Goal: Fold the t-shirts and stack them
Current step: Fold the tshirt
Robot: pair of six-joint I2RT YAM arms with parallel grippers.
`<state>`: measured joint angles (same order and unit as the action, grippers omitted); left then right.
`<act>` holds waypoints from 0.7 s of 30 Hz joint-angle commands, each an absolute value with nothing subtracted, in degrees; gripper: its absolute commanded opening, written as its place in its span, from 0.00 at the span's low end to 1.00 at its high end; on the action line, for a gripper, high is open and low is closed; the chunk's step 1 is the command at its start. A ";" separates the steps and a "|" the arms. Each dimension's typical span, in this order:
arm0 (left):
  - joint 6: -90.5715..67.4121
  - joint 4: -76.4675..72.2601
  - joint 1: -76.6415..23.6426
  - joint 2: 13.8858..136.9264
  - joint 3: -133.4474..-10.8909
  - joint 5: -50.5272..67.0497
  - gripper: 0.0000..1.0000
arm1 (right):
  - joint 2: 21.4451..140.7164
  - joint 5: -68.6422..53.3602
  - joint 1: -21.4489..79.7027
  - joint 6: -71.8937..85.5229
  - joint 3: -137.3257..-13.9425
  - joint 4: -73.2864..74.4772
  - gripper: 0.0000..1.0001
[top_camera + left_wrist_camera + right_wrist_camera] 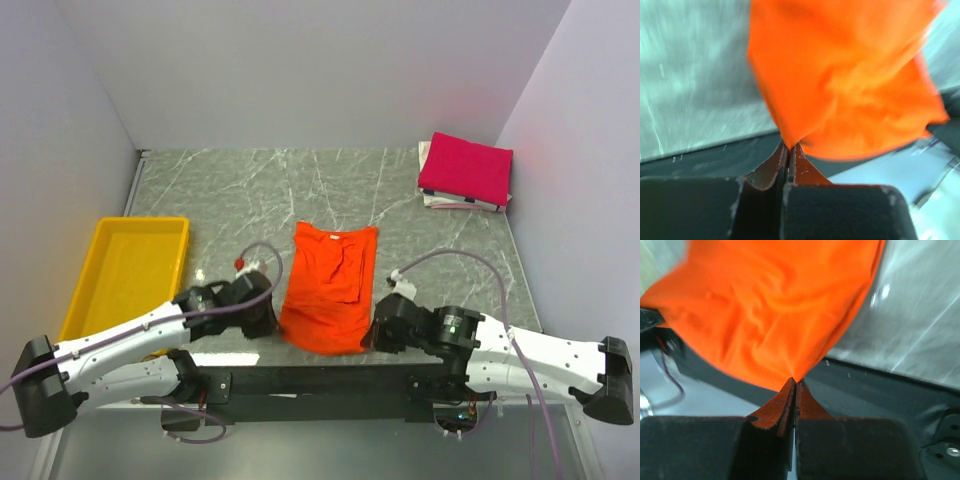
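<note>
The orange t-shirt (330, 285) lies between the two end effectors on the table (230, 190). It is folded lengthwise into a narrow, creased strip, collar at the far end and hem at the near end. Its near left corner is pinched tight in the left end effector (788, 147), and its near right corner in the right end effector (794, 382). The magenta-pink t-shirt (465, 168) is folded into a neat rectangle, well apart, far beyond the right end effector.
</note>
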<state>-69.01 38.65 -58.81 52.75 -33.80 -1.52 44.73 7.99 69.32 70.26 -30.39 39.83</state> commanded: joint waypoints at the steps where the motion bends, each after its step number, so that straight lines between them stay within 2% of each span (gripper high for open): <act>1: -60.84 40.61 -51.87 56.24 -42.53 -4.13 0.00 | 46.49 15.47 65.05 64.08 -37.43 47.46 0.00; 6: -53.72 38.85 -42.47 61.34 -50.87 -0.53 0.00 | 48.77 13.62 53.89 55.22 -42.17 45.79 0.00; 21: -51.59 31.38 -33.67 82.95 -67.84 3.95 0.00 | 59.85 7.65 35.00 41.94 -50.09 33.93 0.00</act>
